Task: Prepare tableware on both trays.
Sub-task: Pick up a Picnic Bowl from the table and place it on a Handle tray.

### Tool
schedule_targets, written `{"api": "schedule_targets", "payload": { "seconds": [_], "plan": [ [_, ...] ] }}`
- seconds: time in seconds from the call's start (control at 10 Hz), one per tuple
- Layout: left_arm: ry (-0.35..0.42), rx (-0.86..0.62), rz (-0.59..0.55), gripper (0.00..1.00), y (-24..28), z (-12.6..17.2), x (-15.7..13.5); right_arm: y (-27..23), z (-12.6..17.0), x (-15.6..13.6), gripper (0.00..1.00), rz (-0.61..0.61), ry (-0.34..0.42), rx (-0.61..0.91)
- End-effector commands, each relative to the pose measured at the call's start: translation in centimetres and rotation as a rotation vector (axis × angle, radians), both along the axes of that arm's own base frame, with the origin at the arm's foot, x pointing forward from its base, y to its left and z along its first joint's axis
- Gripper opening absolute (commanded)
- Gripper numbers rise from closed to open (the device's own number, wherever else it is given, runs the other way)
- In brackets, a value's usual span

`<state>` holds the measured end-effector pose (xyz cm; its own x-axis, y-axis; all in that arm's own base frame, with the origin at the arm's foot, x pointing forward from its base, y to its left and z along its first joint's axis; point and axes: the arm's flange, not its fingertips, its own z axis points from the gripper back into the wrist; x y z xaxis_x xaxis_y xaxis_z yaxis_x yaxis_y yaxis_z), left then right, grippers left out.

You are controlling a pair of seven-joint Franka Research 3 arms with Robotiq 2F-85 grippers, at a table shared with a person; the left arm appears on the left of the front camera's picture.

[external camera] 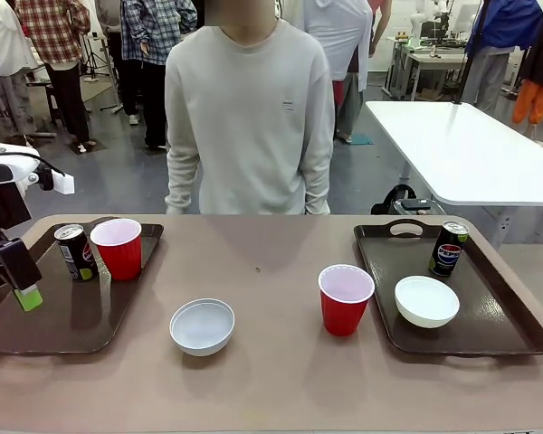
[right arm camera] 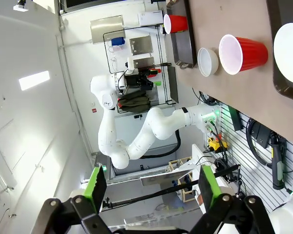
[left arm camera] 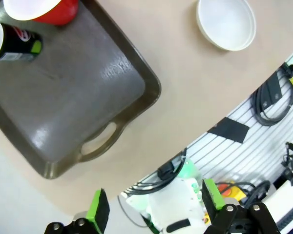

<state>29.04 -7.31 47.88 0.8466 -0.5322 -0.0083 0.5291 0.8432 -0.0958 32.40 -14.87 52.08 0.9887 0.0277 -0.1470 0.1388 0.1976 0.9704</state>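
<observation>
Dark brown plastic left tray (external camera: 36,325) lacks round white bowl (external camera: 202,325); right tray (external camera: 498,316) lacks red plastic cup (external camera: 346,298); both on table (external camera: 271,380). Agape, empty: left pincer (left arm camera: 155,202), right pincer (right arm camera: 152,184).

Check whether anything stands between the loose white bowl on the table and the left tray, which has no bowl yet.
Nothing visible does. The bowl sits on bare table just beside the right rim of the left tray. The tray's near half is free. The can and the red cup stand at its far end.
</observation>
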Motion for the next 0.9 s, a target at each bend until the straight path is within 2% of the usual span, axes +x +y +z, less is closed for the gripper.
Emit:
{"api": "schedule_targets", "payload": {
  "seconds": [0.0, 0.2, 0.4, 0.5, 0.8],
  "plan": [
    [0.002, 0.04, -0.026, 1.0, -1.5, -0.4, 1.6, -0.5, -0.1, -0.2, 1.0, 0.022, -0.01, -0.006],
    [-0.021, 0.077, 0.033, 1.0, -6.3, -1.3, 3.7, -0.5, -0.1, -0.2, 1.0, 0.022, -0.01, -0.006],
    [-0.09, 0.198, 0.153, 1.0, -11.5, -2.1, 4.5, -0.5, -0.1, -0.2, 1.0, 0.022, -0.01, -0.006],
    [-0.096, 0.207, 0.196, 1.0, -13.4, -2.5, 4.7, -0.5, -0.1, -0.2, 1.0, 0.022, -0.01, -0.006],
    [-0.096, 0.075, 0.33, 1.0, -17.5, -5.7, 5.6, -0.5, -0.1, -0.2, 1.0, 0.022, -0.01, -0.006]
  ]
}}
